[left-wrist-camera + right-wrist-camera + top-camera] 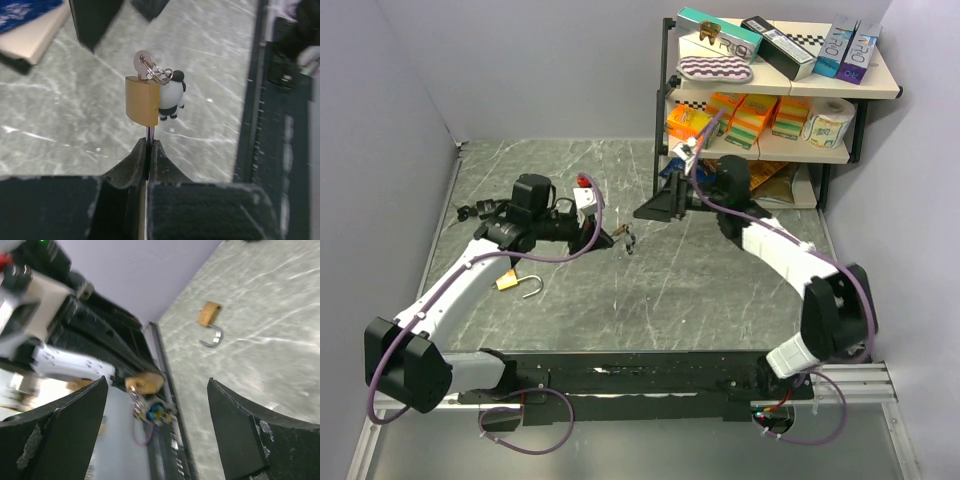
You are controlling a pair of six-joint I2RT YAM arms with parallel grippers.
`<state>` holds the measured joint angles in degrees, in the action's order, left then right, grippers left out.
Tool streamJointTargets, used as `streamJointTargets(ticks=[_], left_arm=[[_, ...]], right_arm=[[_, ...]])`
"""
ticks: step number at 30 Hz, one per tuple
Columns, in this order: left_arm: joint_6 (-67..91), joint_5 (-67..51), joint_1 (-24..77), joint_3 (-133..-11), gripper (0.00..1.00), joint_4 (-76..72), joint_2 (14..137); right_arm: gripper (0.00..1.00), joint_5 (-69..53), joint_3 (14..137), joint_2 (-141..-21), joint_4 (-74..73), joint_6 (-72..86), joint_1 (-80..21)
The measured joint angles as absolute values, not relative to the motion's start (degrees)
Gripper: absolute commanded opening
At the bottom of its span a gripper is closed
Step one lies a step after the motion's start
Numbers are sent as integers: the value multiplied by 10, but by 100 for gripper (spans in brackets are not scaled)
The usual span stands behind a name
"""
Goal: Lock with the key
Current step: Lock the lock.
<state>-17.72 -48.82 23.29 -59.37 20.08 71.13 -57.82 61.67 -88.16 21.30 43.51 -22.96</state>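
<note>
The left fingers (136, 162) are clenched on the shackle of a brass padlock (142, 100), holding it out above the bench (60, 115). Its key (142, 61) sits in the far end, with a panda charm (172, 95) hanging from the ring. The right fingers (70, 425) are spread wide, facing the key but apart from it. The step in hand looks like reaching for the key; next they must pinch its head and twist. There is open room between the arms. A second padlock (508, 281), shackle open, lies under the left arm, and a shelf rack (770, 90) stands behind the right arm.

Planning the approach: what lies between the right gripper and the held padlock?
Nothing: in the top view only bare table shows between the right gripper and the padlock in the left gripper.
</note>
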Motion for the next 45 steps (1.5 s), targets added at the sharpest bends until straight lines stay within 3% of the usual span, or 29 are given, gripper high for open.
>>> streamJointTargets(ticks=[12, 22, 25, 29, 36, 45], left_arm=[[-227, -570, 254, -718, 1, 446, 791], [-195, -574, 330, -786, 1, 558, 853], [-175, -574, 333, -813, 1, 577, 877], [-147, -572, 345, -815, 1, 591, 887], [-126, -572, 388, -814, 1, 596, 887], [-122, -578, 387, -814, 1, 606, 887]], right_arm=[[99, -581, 597, -641, -81, -17, -211], [97, -591, 574, -619, -156, -182, -253], [92, -586, 558, -615, -156, -200, -271], [78, -571, 540, -609, -160, -226, -293], [75, -533, 540, -609, -164, -270, -332], [53, -503, 540, -609, -218, -357, -364]])
